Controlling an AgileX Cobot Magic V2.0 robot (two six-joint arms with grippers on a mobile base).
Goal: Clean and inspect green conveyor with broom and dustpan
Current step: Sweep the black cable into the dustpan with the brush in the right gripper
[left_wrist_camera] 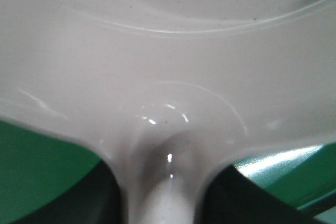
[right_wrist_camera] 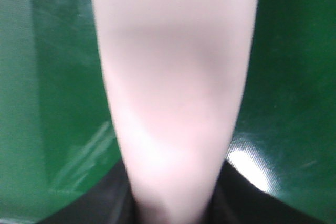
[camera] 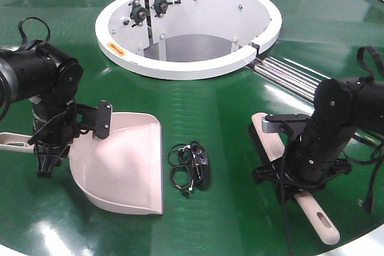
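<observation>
Left gripper: you have it clamped on the dustpan handle, at the left of the front view.
Dustpan: flat on the green conveyor, lower left, lip facing right.
Right gripper: yours is closed round the broom handle.
Broom: lower right on the belt, head toward the white ring.
Black cable bundle: between pan and broom, near the lip.
</observation>
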